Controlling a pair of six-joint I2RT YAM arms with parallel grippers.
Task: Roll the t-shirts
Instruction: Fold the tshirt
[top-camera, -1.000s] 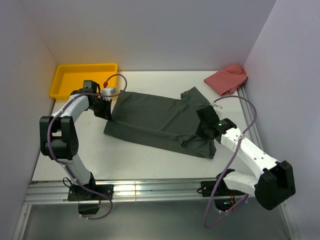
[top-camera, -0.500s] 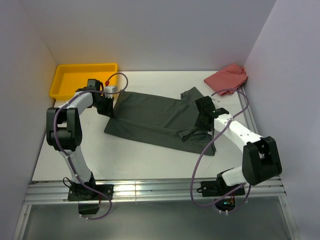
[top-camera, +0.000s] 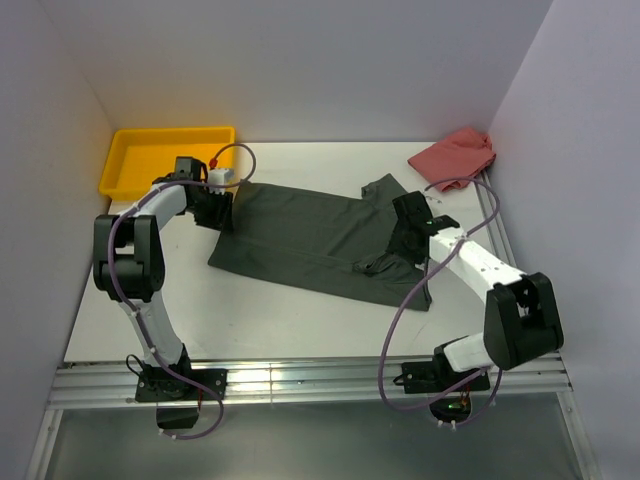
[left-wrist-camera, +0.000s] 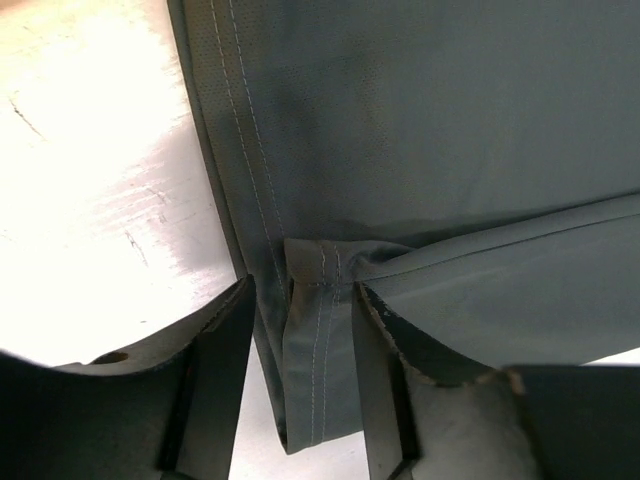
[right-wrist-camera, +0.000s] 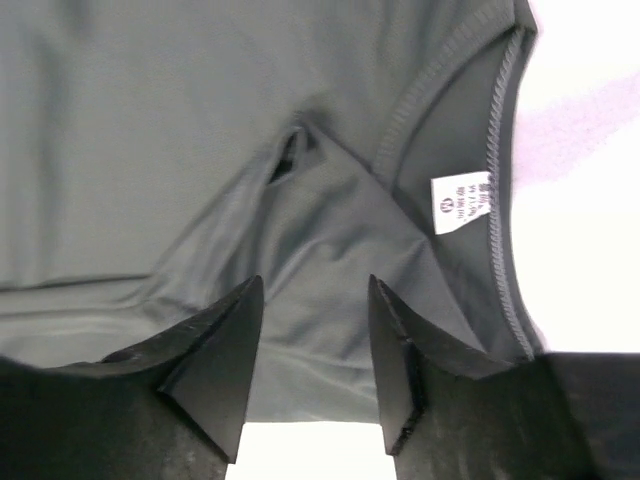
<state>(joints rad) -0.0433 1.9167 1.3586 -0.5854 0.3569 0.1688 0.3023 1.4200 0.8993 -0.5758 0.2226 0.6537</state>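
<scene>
The dark grey t-shirt (top-camera: 300, 235) lies on the white table, folded lengthwise into a long band. My left gripper (top-camera: 222, 212) is at its hem end. In the left wrist view the gripper (left-wrist-camera: 302, 300) stands open, with the stitched hem fold (left-wrist-camera: 318, 370) lying loose between the fingers. My right gripper (top-camera: 405, 240) is at the neck end. In the right wrist view it (right-wrist-camera: 315, 290) is open above the cloth, close to the collar and its white label (right-wrist-camera: 462, 200).
A yellow tray (top-camera: 170, 131) sits at the back left, just behind the left gripper. A red cloth (top-camera: 455, 155) lies crumpled in the back right corner. Walls close in on the left, back and right. A metal rail (top-camera: 300, 380) runs along the near edge.
Both grippers were shut on the shirt's near edge and carried it away from me over the shirt. Both have now opened and let go.
</scene>
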